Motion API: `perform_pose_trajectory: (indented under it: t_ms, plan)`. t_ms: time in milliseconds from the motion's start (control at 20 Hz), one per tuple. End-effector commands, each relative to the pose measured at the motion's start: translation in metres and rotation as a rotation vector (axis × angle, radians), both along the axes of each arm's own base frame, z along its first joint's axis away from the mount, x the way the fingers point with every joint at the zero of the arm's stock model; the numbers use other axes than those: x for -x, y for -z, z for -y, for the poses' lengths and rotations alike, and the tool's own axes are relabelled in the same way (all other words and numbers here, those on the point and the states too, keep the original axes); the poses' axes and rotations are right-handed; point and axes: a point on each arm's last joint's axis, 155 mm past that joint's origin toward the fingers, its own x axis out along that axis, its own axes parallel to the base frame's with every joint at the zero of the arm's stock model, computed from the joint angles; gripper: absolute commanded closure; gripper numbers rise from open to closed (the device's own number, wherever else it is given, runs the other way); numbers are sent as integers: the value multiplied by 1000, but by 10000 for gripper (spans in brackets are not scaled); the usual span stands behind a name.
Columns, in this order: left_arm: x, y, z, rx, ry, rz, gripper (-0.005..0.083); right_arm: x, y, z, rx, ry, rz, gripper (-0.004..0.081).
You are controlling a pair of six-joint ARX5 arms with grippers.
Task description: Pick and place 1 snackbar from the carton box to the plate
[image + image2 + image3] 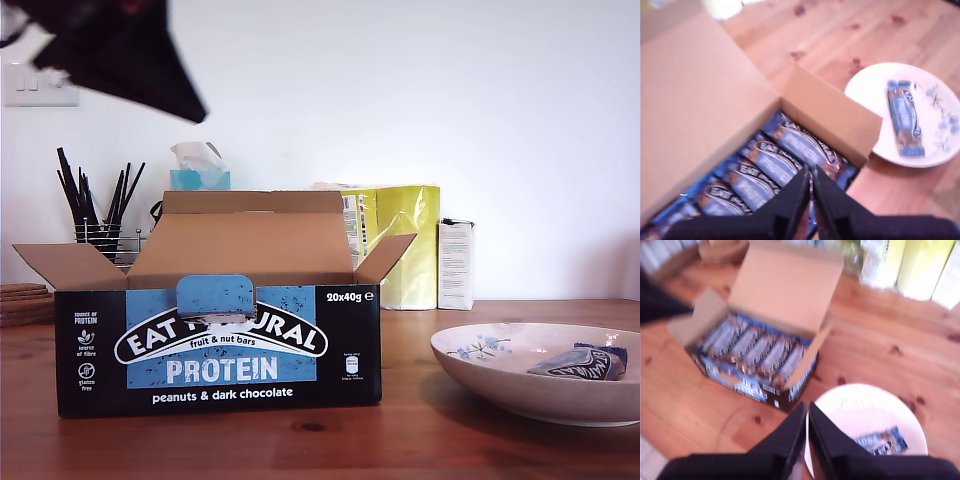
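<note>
The carton box [220,350] stands open on the wooden table, its lid flap up. Several wrapped bars [765,165] lie in a row inside it, as the second wrist view also shows [755,347]. To the exterior view's right sits the cream plate [500,385] with one snackbar [585,362] lying in it; both wrist views show that snackbar [905,117] [882,441] too. My first gripper [811,172] hangs shut and empty above the bars at the box's plate-side end. My second gripper [806,410] is shut and empty above the plate's [855,405] near rim. A black arm [120,50] shows at the exterior view's upper left.
Behind the box stand a yellow packet [405,245], a narrow white carton [455,265], a tissue box [200,170] and a wire holder of black sticks [100,200]. Stacked wooden coasters [25,300] lie at the exterior view's left edge.
</note>
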Motion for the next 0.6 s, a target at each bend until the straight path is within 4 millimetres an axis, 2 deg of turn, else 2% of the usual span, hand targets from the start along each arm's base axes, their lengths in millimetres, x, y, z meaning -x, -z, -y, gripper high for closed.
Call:
perform_pose_trajectory:
  t_ms: [0,150,300,550]
  plan:
    - [8,-4,-12,21,-26,45,797,0,14,-1,-3,-3,-7,783]
    - [27,-16,-33,73,-77,90,797,6,24,3,-13,6,6,783]
    - [48,-32,-51,101,-93,125,797,15,17,13,-28,24,46,783]
    - [64,-46,-62,132,-94,160,797,17,13,17,-81,62,35,783]
